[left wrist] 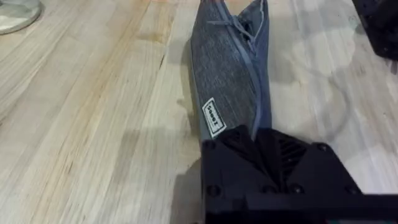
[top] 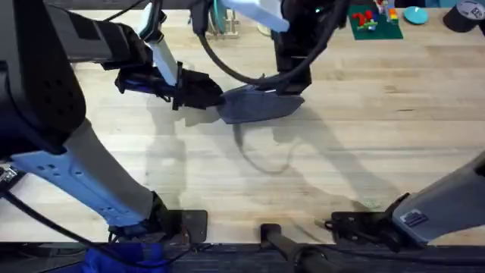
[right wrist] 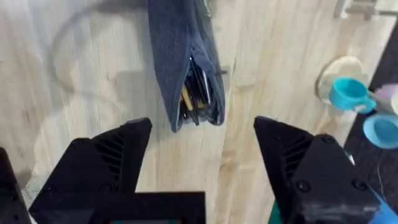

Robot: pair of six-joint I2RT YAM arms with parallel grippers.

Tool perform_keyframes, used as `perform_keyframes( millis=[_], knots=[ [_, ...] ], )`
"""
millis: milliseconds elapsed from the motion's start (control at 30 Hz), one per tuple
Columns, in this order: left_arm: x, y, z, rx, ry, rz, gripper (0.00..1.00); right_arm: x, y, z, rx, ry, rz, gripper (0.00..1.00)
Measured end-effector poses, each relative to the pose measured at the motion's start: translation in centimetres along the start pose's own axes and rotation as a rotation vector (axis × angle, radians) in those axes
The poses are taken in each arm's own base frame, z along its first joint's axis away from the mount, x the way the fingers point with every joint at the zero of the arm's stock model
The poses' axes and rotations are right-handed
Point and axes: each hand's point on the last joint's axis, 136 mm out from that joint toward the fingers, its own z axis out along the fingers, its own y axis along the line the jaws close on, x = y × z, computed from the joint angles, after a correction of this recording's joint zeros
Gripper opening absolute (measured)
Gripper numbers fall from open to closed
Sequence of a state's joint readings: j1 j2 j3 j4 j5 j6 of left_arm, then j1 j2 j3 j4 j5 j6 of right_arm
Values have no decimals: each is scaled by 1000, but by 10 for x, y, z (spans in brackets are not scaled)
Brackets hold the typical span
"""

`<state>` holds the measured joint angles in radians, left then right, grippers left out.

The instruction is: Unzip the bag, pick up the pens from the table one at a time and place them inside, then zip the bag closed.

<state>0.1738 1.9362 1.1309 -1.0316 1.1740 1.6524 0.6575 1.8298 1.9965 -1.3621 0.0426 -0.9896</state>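
Observation:
The blue-grey bag (top: 258,105) lies on the table (top: 341,152) near the middle. My left gripper (top: 206,94) is shut on its left end; in the left wrist view the bag (left wrist: 227,74) runs away from that gripper (left wrist: 258,135), and its zipper gapes at the far end. My right gripper (top: 291,80) hovers over the bag's right end, open with nothing held. In the right wrist view that gripper (right wrist: 202,146) faces the bag's open mouth (right wrist: 186,62). The pens are inside, one yellow (right wrist: 185,98) and one silver (right wrist: 200,87).
A green plate with coloured bricks (top: 375,23), a blue dish (top: 415,14) and a dark round object (top: 464,15) sit at the far right. A teal cup (right wrist: 348,93) and a white disc (right wrist: 339,71) stand beyond the bag.

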Motion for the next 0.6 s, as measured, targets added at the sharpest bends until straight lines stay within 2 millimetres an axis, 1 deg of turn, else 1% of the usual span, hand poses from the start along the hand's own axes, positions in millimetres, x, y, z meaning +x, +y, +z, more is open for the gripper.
perform_keyframes(
  millis=[167,400,600],
  knots=[
    [0,0,0,0,0,0,41,-5,3,15,-48,-7,-43,995],
    [0,0,0,0,0,0,41,-9,6,24,-86,-21,-58,995],
    [0,0,0,0,0,0,41,-9,7,39,-122,-4,-68,995]
  ],
)
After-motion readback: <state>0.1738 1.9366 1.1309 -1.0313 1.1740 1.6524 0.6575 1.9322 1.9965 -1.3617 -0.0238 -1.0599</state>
